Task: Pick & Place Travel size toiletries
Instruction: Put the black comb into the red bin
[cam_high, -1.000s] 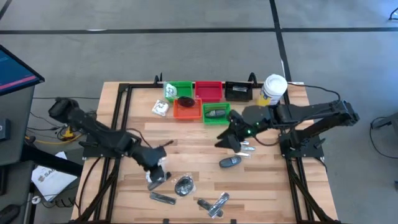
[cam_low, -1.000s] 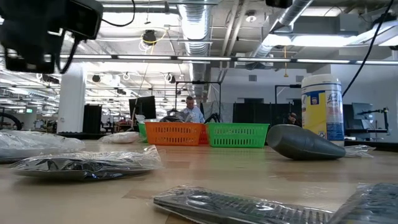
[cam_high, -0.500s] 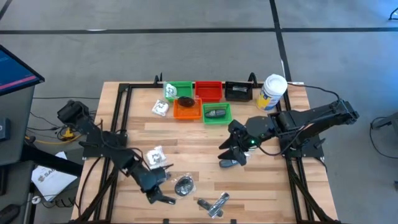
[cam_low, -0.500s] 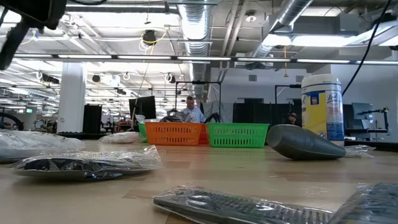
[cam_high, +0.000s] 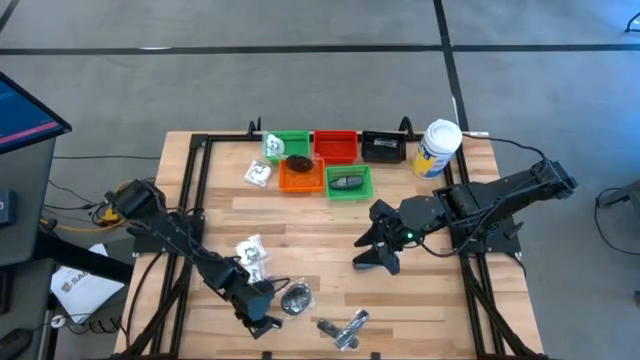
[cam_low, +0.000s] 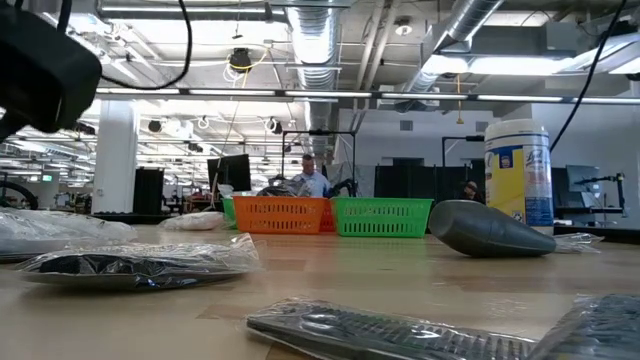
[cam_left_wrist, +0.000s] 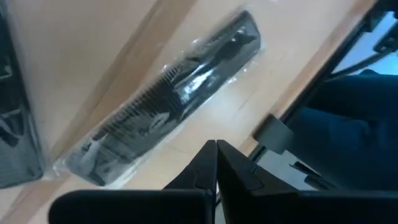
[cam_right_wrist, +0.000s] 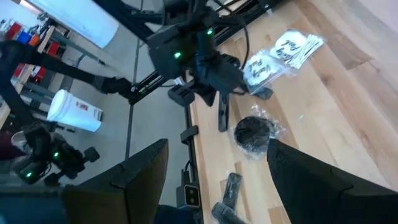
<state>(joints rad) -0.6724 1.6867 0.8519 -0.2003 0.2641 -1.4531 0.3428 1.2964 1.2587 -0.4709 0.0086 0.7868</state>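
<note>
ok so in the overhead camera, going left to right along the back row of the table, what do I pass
White packet → green tray → red tray → black tray → white canister. The orange tray and second green tray sit just in front of that row, overlapping it, so I left them out.

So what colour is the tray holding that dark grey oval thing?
Green tray, clearest in the high view.

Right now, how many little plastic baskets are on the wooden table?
5, at the far edge: green plastic basket, red basket, black basket in back; orange basket, second green basket in front. None look hidden.
</note>
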